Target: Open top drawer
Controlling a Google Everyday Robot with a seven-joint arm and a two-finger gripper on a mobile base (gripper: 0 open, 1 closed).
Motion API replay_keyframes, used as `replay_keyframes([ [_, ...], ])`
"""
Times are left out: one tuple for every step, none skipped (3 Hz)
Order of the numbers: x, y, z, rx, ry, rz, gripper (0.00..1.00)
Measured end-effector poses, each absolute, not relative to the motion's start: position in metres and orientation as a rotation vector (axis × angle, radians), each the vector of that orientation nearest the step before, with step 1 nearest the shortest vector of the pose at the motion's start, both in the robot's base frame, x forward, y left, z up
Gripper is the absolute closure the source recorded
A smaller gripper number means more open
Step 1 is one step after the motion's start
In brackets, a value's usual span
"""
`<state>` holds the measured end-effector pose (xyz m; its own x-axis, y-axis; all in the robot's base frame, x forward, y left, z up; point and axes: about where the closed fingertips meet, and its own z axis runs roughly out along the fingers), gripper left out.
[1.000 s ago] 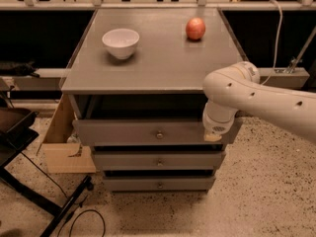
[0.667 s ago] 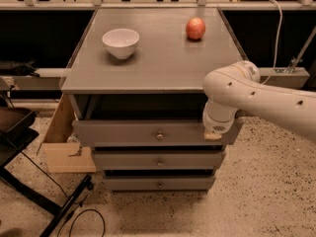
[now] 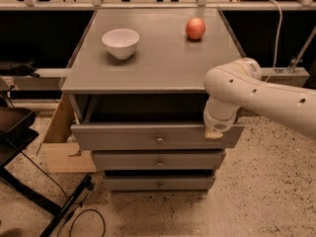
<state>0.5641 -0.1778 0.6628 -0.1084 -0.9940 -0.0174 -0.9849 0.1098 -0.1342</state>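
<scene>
Gripper (image 3: 215,131) at right end of pulled-out top drawer (image 3: 123,138) front.

top drawer (image 3: 123,137) open, gripper (image 3: 215,131) at its r end, bowl (image 3: 121,42) & apple (image 3: 195,28) on cabinet (image 3: 163,68).

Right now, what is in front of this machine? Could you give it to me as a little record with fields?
top drawer: pulled well out from the cabinet, dark opening showing above its front
knob: centre of the top drawer's front, nothing on it
gripper: at the right end of the top drawer's front edge
lower drawers: two, each less far out than the top one
cabinet top: grey, flat
white bowl: upright on the cabinet top, left side
red apple: on the cabinet top, back right
</scene>
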Motion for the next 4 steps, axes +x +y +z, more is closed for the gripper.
replay_keyframes([
  [0.5640,-0.1784,0.6647,-2.025,2.262,-0.135,1.00],
  [0.5635,-0.1801,0.6680,-2.025,2.265,-0.134,1.00],
  [0.5591,-0.1867,0.6717,-2.024,2.278,-0.129,1.00],
  [0.5591,-0.1867,0.6738,-2.024,2.278,-0.129,1.00],
])
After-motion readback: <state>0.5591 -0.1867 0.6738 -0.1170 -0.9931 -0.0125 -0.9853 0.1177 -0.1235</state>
